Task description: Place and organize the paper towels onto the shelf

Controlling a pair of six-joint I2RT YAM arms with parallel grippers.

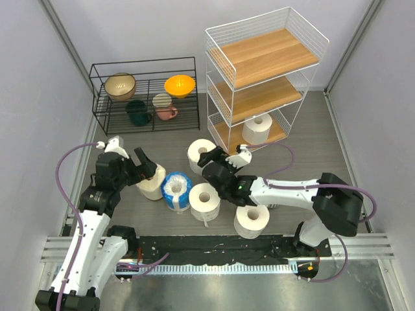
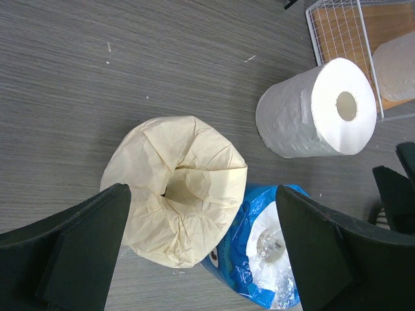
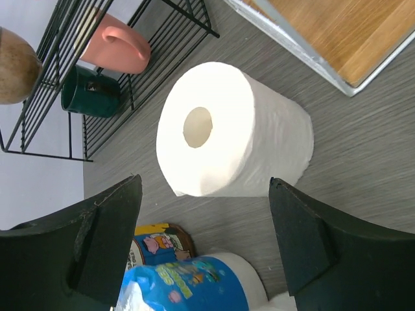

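Observation:
The shelf (image 1: 266, 78) stands at the back right with one white roll (image 1: 257, 128) on its lowest board. The other paper towels are on the floor: a white roll (image 1: 201, 154) standing near the shelf, a cream roll (image 1: 151, 184), a blue-wrapped roll (image 1: 176, 190) and two more white rolls (image 1: 205, 201) (image 1: 251, 220). My left gripper (image 2: 201, 246) hangs open above the cream roll (image 2: 175, 188) and the blue-wrapped roll (image 2: 266, 253), holding nothing. My right gripper (image 3: 207, 240) is open and empty just short of the white roll (image 3: 227, 129) near the shelf.
A low black wire rack (image 1: 146, 94) at the back left holds bowls and mugs, among them a pink mug (image 3: 120, 48) and a green mug (image 3: 91, 97). The shelf's bottom corner (image 3: 337, 32) is close behind the white roll at my right gripper. Grey walls close in both sides.

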